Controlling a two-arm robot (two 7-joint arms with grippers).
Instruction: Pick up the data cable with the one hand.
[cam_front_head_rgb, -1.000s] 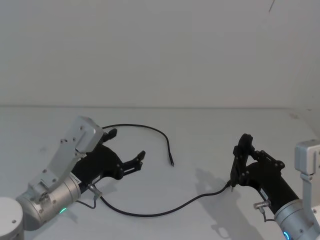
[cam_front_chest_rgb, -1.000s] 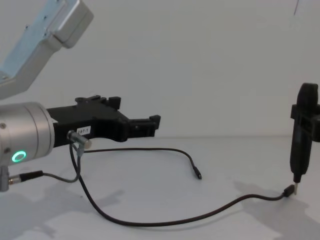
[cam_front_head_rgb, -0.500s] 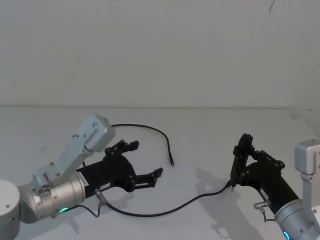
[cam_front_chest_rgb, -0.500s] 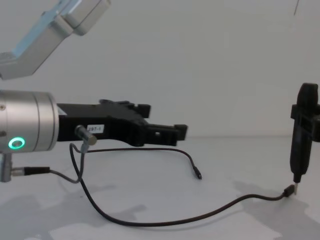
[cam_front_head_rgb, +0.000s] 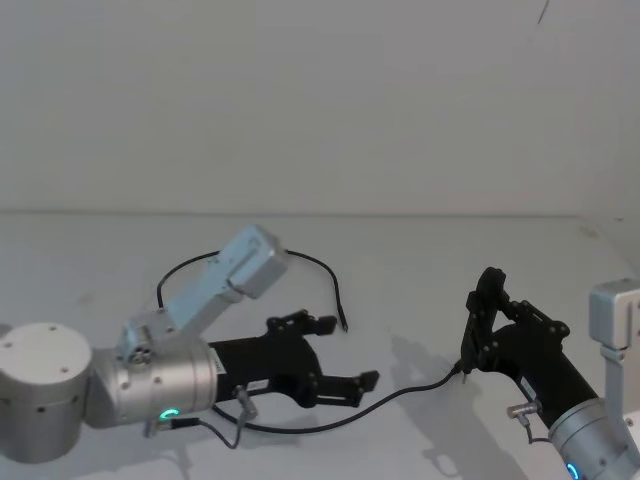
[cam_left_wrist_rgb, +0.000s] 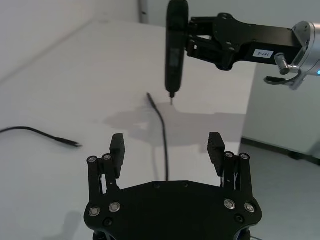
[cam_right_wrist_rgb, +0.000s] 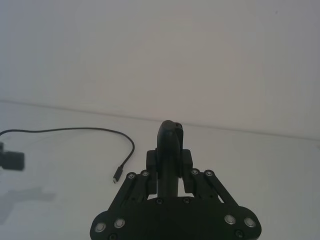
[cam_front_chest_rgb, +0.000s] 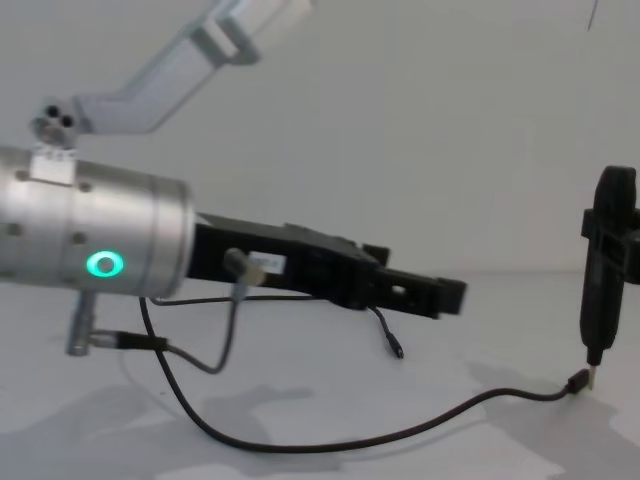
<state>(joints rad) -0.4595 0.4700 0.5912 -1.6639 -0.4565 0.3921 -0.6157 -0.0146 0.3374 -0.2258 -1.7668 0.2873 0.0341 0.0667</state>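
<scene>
Your left claw (cam_front_head_rgb: 347, 352) is flat, black and forked. Its fingers are spread and hold nothing. The white label (cam_front_chest_rgb: 265, 263) on it is too small to read. The data cable (cam_front_chest_rgb: 330, 445), thin and dark, lies on the white tabletop (cam_front_head_rgb: 420, 270) under this claw and runs ahead between its fingers. The right claw (cam_right_wrist_rgb: 169, 161) is clenched on a slim black tool (cam_front_chest_rgb: 603, 270).

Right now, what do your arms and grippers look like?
Both silver arms end in flat black forked grippers with small white labels. The left arm has a green glowing ring and a thin grey lead behind the left gripper. The right arm shows a blue light behind the right gripper.
</scene>
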